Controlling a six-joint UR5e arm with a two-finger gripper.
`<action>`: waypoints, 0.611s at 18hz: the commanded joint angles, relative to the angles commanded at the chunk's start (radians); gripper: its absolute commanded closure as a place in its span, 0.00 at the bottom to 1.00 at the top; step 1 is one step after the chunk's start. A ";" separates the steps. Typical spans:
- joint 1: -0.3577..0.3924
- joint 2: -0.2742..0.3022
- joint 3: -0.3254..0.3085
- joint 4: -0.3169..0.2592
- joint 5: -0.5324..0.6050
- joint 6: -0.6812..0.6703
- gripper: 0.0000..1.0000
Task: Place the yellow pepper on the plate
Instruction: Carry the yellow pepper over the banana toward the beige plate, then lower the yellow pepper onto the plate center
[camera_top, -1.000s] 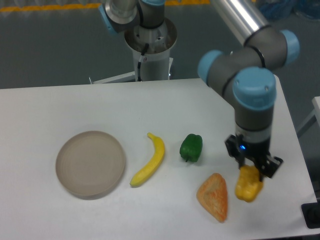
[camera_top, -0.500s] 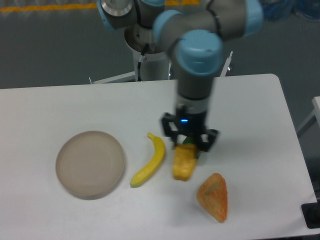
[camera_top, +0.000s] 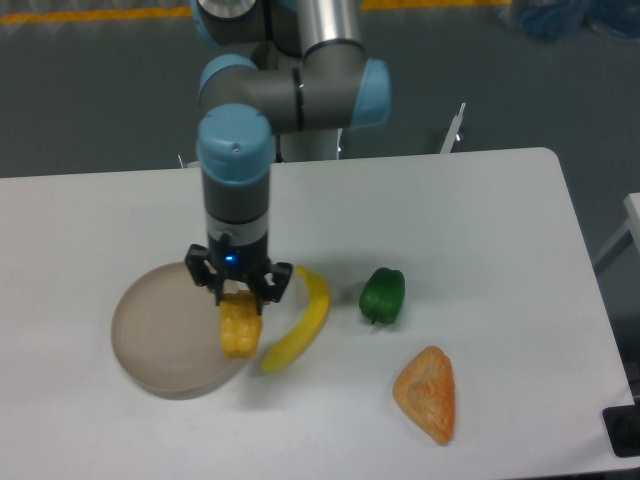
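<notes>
I see the gripper (camera_top: 240, 296) pinching the pepper (camera_top: 239, 326) by its top, fingers clamped on both sides. Pepper hangs over the right edge of the plate (camera_top: 160, 330); can't tell if it touches the dish. Banana (camera_top: 301, 320) lies just right of the pepper, near the plate rim. Green pepper (camera_top: 382, 295) sits further right, apart from the banana. Orange triangular piece (camera_top: 427, 393) is toward the front right. All on the white bench (camera_top: 480, 230).
</notes>
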 joint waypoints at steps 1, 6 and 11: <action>-0.018 -0.008 -0.009 0.002 0.003 -0.002 0.60; -0.049 -0.037 -0.022 0.011 0.020 0.017 0.60; -0.089 -0.054 -0.028 0.011 0.067 0.021 0.60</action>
